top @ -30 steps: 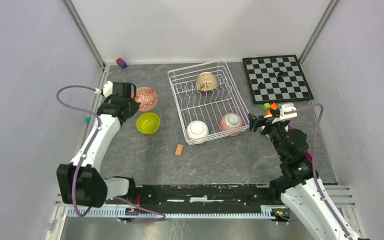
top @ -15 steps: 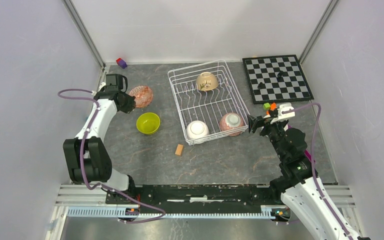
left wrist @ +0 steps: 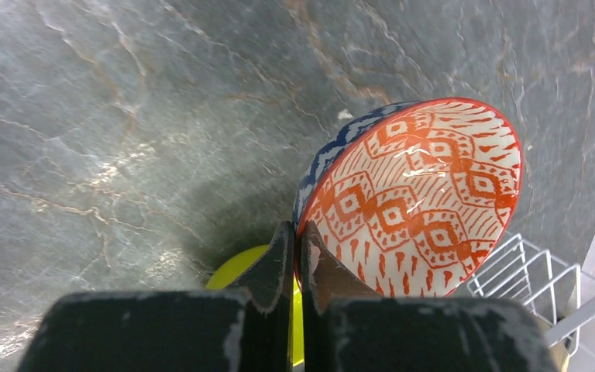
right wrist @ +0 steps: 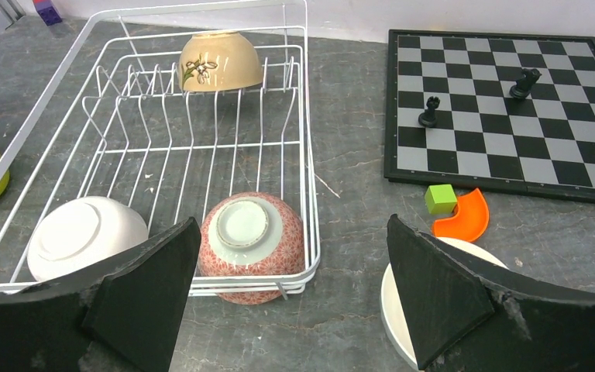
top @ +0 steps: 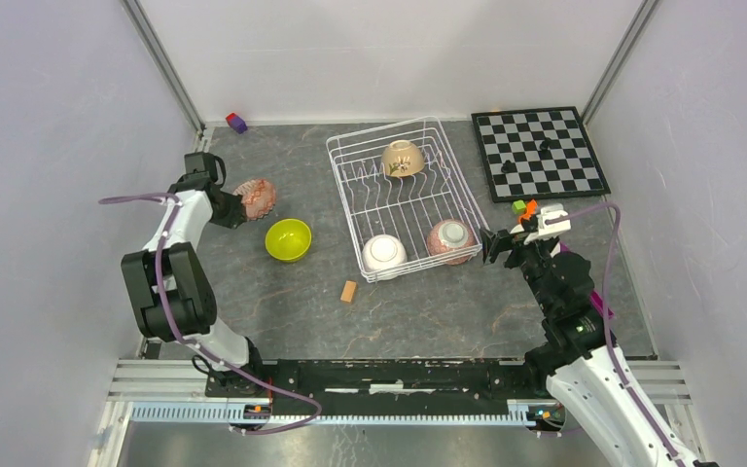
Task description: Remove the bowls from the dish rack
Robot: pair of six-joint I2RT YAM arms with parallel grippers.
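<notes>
My left gripper [top: 236, 206] is shut on the rim of the blue-and-white patterned bowl [top: 256, 197], orange-red inside [left wrist: 414, 194], and holds it tilted on edge left of the dish rack [top: 345, 180]. The lime-green bowl [top: 288, 239] sits upright on the table just beside it. In the rack, the beige bowl [top: 402, 158] is at the back, and a white bowl [top: 384, 253] and the pink-red speckled bowl [top: 450, 239] lie upside down at the front. My right gripper [top: 491, 243] is open and empty, just outside the rack's front right corner and facing the speckled bowl [right wrist: 252, 240]. Another white bowl [right wrist: 391, 302] sits on the table under it.
A chessboard [top: 540, 153] with two dark pieces lies at the back right. An orange piece and a green cube [right wrist: 453, 205] lie in front of it. A small wooden block [top: 349, 291] is near the rack's front left. A purple block [top: 237, 123] is by the back wall.
My left arm has swung left and down with the patterned bowl. The right gripper has edged slightly down.
</notes>
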